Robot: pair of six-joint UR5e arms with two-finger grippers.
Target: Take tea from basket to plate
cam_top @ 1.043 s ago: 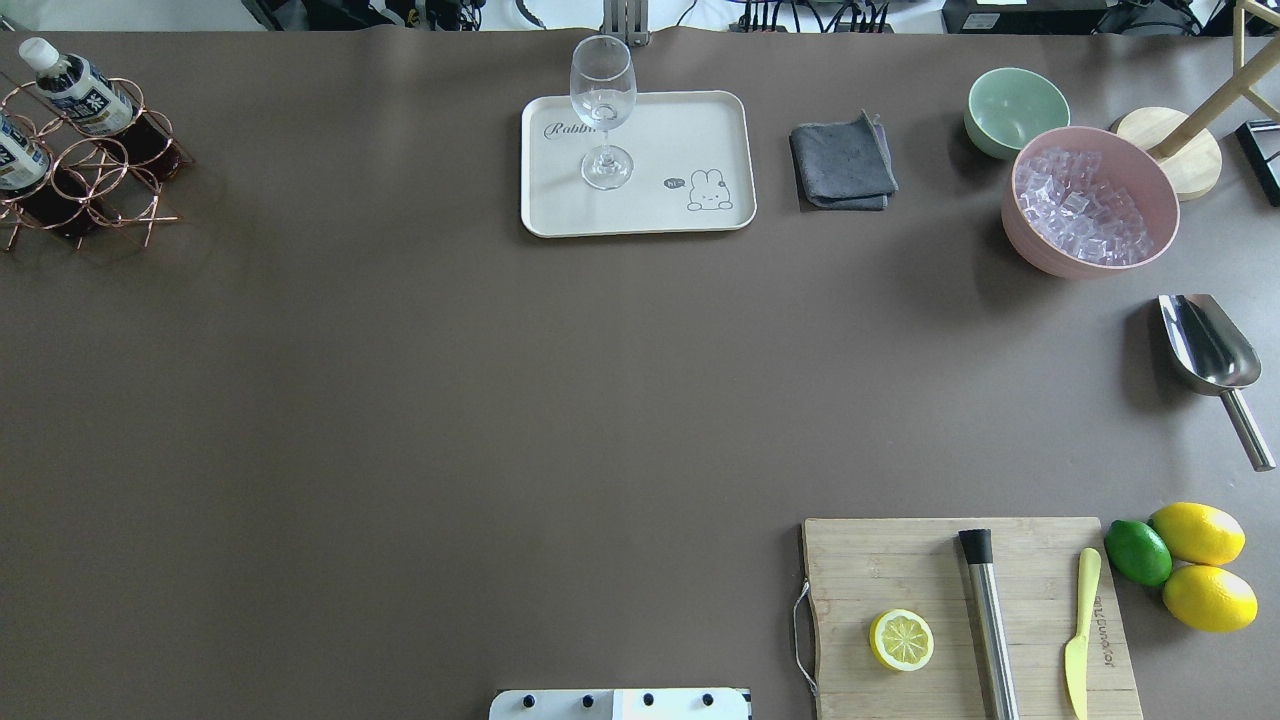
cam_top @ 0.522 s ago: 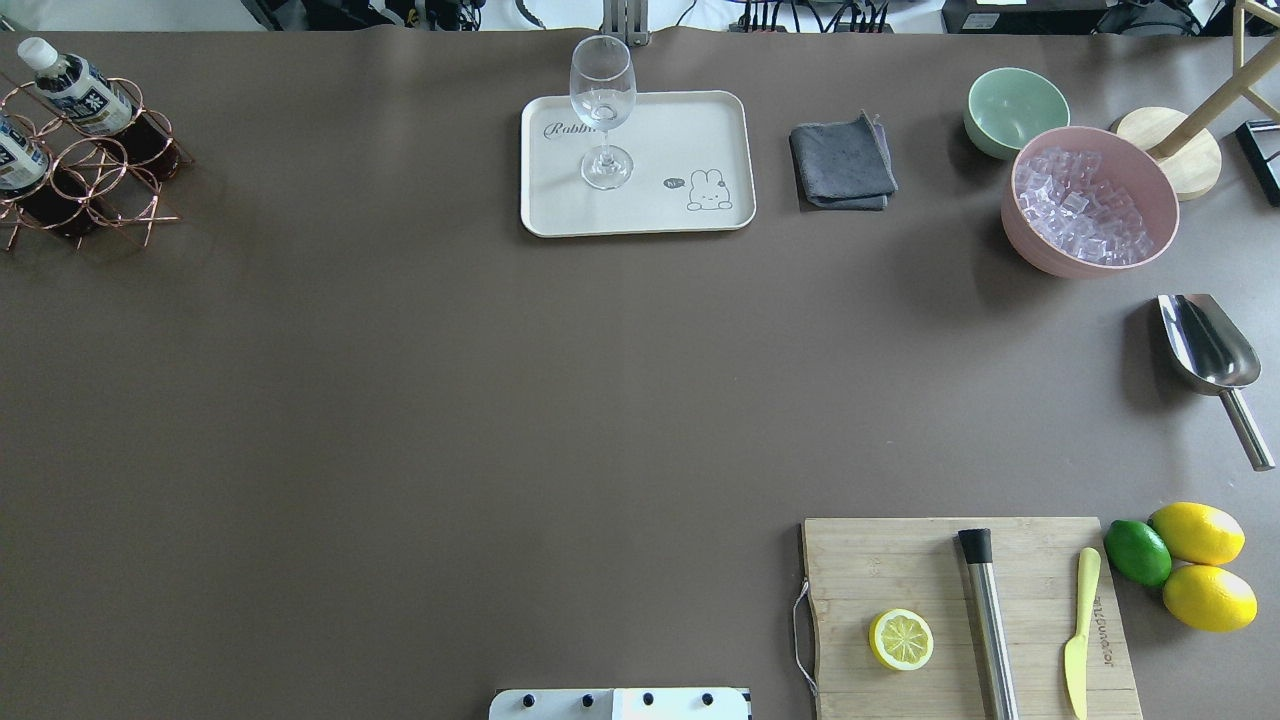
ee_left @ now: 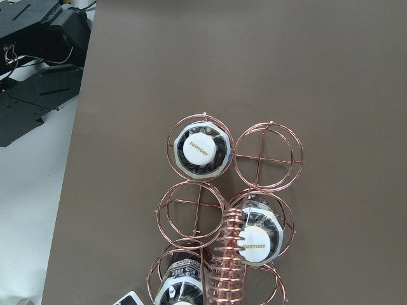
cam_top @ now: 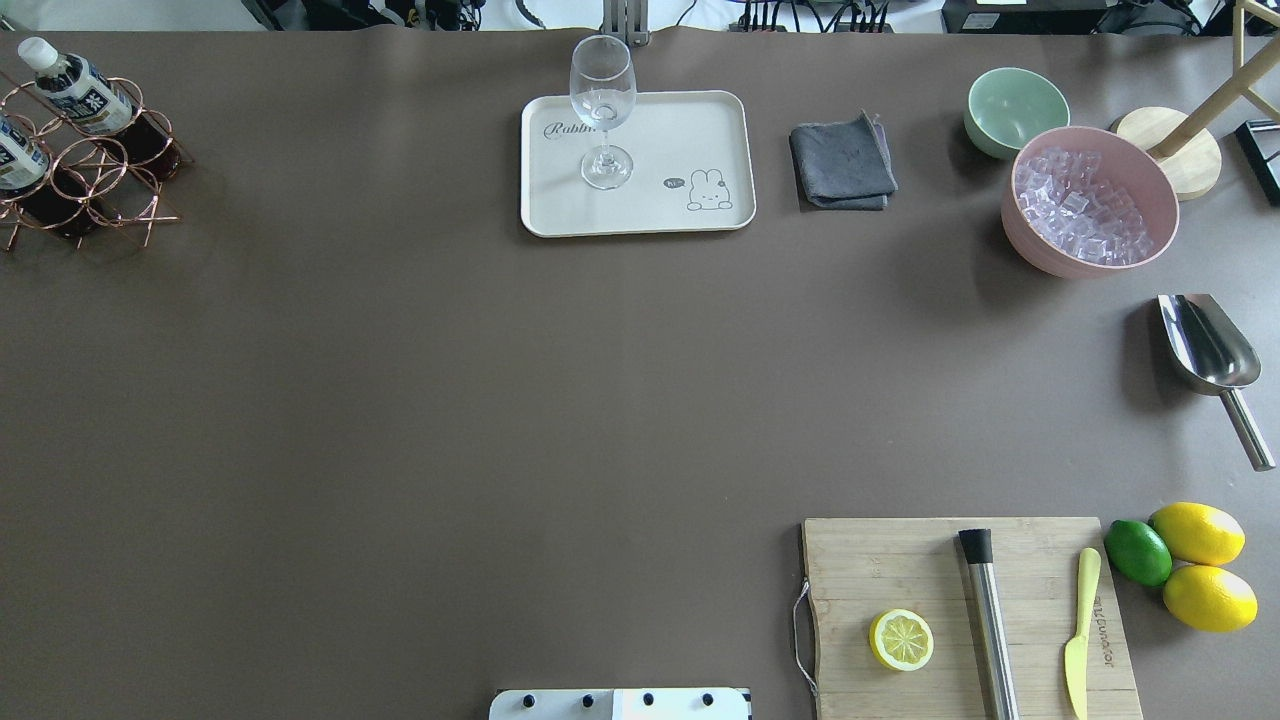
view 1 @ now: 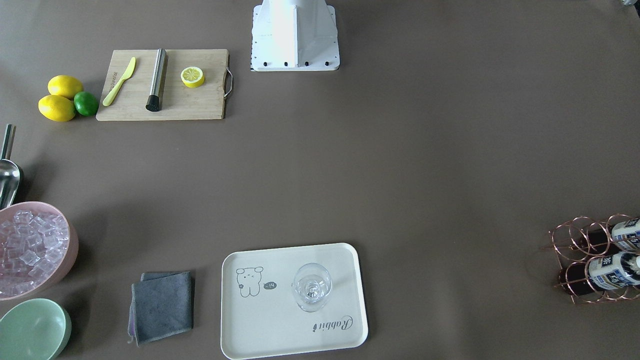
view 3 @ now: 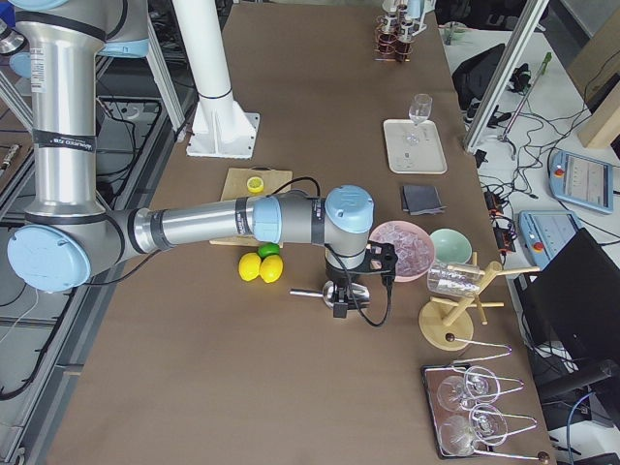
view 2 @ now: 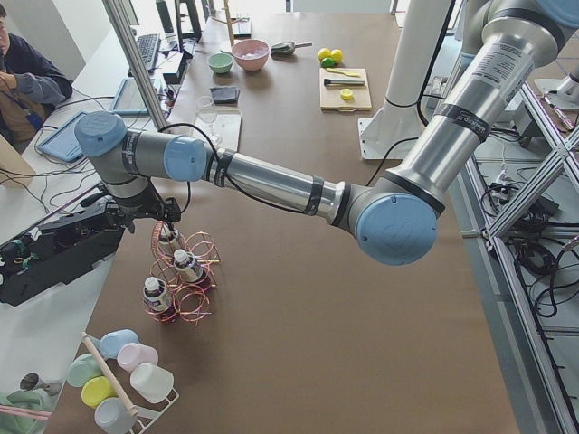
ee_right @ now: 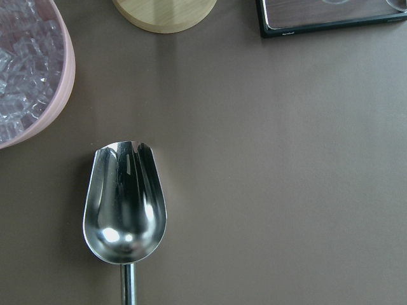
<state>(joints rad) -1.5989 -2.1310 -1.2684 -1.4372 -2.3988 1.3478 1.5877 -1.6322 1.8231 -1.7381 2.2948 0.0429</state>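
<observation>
Hovering over basket (ee_left: pixel 230 267), left tool (view 2: pixel 163 217); three tea bottles (ee_left: pixel 198 147) in rings.

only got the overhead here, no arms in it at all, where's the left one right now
Observer: The left arm reaches out along the table with its wrist above the basket. It shows only in the side view, and its tool is open.
Operator: ok, i count two teas in there, is that all
Observer: No, three. The left wrist view looks straight down on three tea bottles, each white-capped and in its own ring: one, a second, and a third cut off by the picture's bottom edge.
</observation>
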